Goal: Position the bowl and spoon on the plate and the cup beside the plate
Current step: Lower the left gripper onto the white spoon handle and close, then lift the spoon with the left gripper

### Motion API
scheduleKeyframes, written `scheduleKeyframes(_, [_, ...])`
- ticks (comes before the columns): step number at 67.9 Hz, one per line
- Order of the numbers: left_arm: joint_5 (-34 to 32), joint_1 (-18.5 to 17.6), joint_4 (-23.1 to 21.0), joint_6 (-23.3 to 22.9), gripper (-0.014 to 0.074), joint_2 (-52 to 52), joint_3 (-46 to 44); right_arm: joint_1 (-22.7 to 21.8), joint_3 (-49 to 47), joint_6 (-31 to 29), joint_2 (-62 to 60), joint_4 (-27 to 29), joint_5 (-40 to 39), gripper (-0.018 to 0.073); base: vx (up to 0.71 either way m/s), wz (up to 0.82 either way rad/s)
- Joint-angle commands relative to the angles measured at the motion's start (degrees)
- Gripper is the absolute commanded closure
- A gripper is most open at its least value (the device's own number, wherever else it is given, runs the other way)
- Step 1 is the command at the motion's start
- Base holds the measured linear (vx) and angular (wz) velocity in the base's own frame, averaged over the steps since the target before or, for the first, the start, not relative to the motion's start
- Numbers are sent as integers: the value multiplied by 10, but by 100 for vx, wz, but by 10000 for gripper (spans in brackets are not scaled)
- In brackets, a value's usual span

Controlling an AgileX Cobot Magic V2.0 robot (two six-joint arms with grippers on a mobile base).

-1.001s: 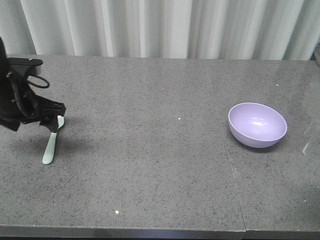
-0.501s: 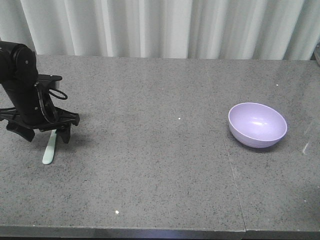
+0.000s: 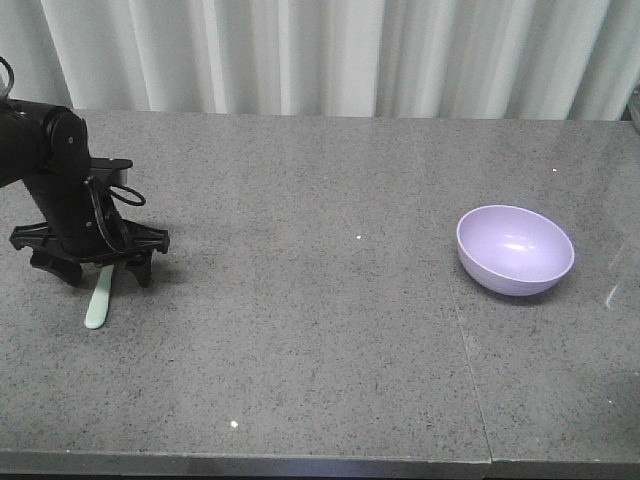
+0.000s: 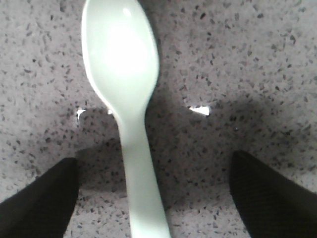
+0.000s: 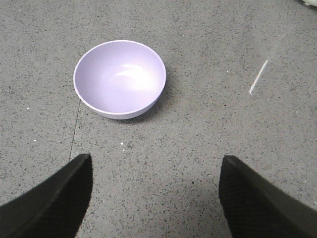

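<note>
**A:** Where's the spoon point(image 3: 98, 300)?

**B:** Lower left of the front view, lying flat on the grey speckled table point(image 3: 300, 330). Its handle points toward the bottom edge, and its scoop end is tucked under the left gripper point(image 3: 104, 272).

**A:** Is that gripper holding it?

**B:** No. Its jaws are spread wide and straddle the spoon. In the left wrist view the spoon runs from top centre down to the bottom edge, scoop facing up. A dark finger sits in each lower corner, with bare table between each finger and the handle. I can't tell whether the tips touch the table.

**A:** And the bowl point(image 3: 515, 248)?

**B:** At the right of the front view, upright and empty. It sits just right of the seam point(image 3: 455, 310) in the tabletop, well apart from the spoon.

**A:** What about the right gripper point(image 5: 157, 196)?

**B:** It shows only in its own wrist view. The fingers sit in the two lower corners, jaws wide apart and holding nothing. The bowl lies in the upper left of that frame, well clear of both fingers.

**A:** Anything behind?

**B:** A pale pleated curtain point(image 3: 300, 55) along the top of the front view, beyond the table's far edge.
</note>
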Motion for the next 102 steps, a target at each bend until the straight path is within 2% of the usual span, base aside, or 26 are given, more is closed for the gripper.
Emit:
scheduleKeyframes(1, [-10,-2,2,-7,8,-21,-16,-3,-19,-2,-1,-3,-35,32,0,0])
scheduleKeyframes(17, [-8,-2,2,-12,22,-15,-16,-3,-19,-3,-1,-1,-35,32,0,0])
scheduleKeyframes(26, [-8,-2,2,-21,88,-15,-16,-3,-19,-3,-1,-1,-35,32,0,0])
scheduleKeyframes(36, [-8,-2,2,-21,212,-15,-16,-3,-19,-3,-1,-1,-35,32,0,0])
scheduleKeyframes(51, [-11,-2,2,-22,454,-15,-16,-3,-19,-3,-1,-1,-35,32,0,0])
scheduleKeyframes(65, [-12,-2,4,-24,601,-15,-16,-3,-19,-3,-1,-1,-35,32,0,0])
scheduleKeyframes(80, [-4,-2,13,-10,604,-34,-16,-3,-19,-3,-1,-1,-35,32,0,0])
scheduleKeyframes(102, [6,-3,13,-5,604,-173,-16,-3,-19,-4,-1,0,-35,32,0,0])
